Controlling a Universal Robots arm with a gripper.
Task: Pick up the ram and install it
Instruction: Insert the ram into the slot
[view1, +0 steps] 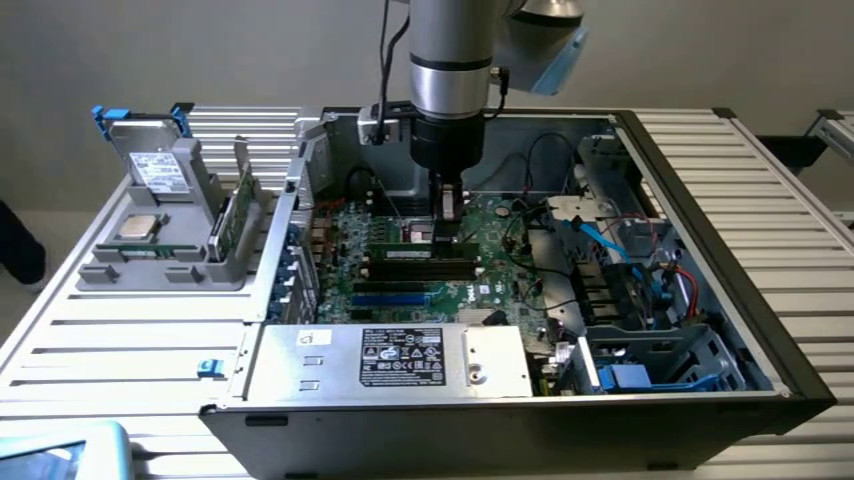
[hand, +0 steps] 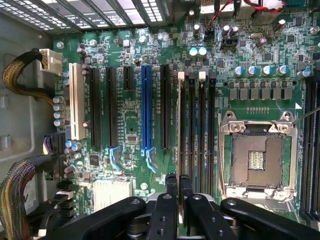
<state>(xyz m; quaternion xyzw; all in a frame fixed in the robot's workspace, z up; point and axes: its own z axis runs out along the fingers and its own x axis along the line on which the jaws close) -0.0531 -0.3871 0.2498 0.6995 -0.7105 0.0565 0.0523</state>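
The ram (view1: 407, 251) is a long green stick standing on edge along the memory slots of the motherboard (view1: 400, 300), inside the open computer case. My gripper (view1: 450, 232) reaches straight down onto it near its end at the exterior view's right. In the wrist view the ram (hand: 179, 125) is seen edge-on as a thin pale line over the black memory slots, and the two dark fingers (hand: 171, 192) of the gripper (hand: 178, 187) are shut on its near end. Whether it sits fully in the slot I cannot tell.
Beside the slots lies the open silver processor socket (hand: 257, 157). Cables (view1: 601, 240) and drive bays fill the case on the exterior view's right; a power supply (view1: 387, 360) sits in front. A grey holder (view1: 147, 265) outside holds a boxy drive (view1: 158, 165), a square chip (view1: 138, 227) and another green stick (view1: 240, 215).
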